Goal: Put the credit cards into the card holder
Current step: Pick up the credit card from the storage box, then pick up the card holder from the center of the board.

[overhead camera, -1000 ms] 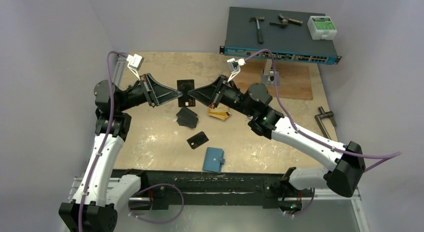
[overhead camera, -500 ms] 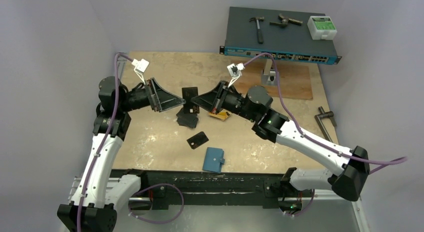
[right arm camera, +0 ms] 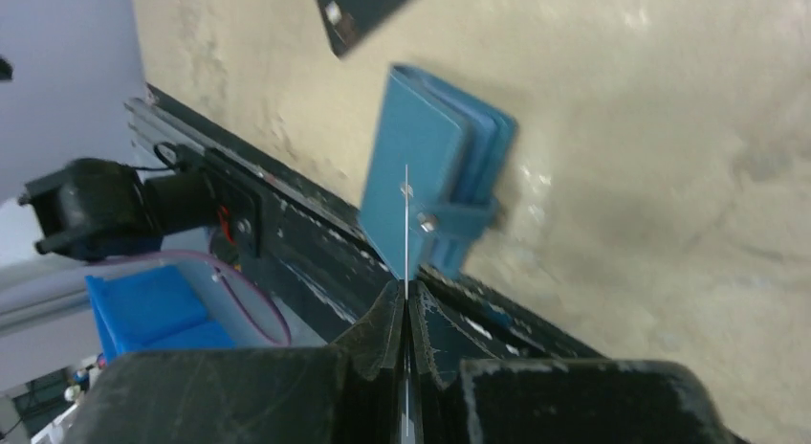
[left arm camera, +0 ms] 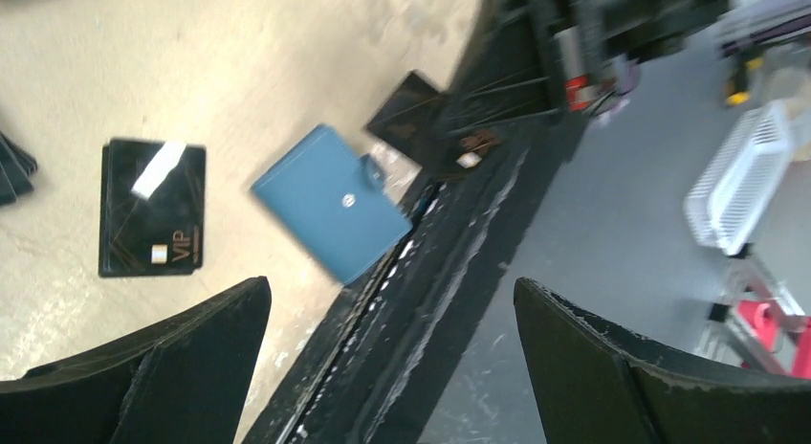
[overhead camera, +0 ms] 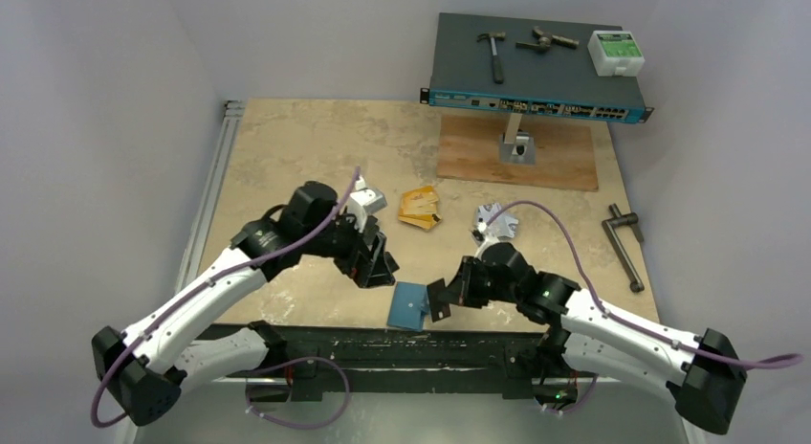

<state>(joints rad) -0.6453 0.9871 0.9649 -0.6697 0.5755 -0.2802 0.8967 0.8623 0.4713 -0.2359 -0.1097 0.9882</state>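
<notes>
The teal card holder [overhead camera: 409,305] lies closed at the table's near edge, also in the left wrist view [left arm camera: 330,200] and the right wrist view [right arm camera: 435,171]. My right gripper [overhead camera: 448,296] [right arm camera: 406,296] is shut on a black credit card [overhead camera: 438,300] [left arm camera: 413,126], seen edge-on in the right wrist view, just right of the holder. My left gripper [overhead camera: 378,270] [left arm camera: 392,291] hangs open and empty left of the holder. A black VIP card [left arm camera: 151,207] lies flat on the table. Orange-gold cards [overhead camera: 419,208] sit further back.
A network switch [overhead camera: 536,66] with a hammer and tools on it stands at the back. In front of it lies a wooden board [overhead camera: 555,162] with a metal bracket. A metal handle tool [overhead camera: 626,243] lies at the right. A black rail [overhead camera: 383,344] runs along the near edge.
Both arms have swung from the table's middle back toward the near edge. My left gripper has opened and let go. My right gripper has carried the black card down beside the card holder.
</notes>
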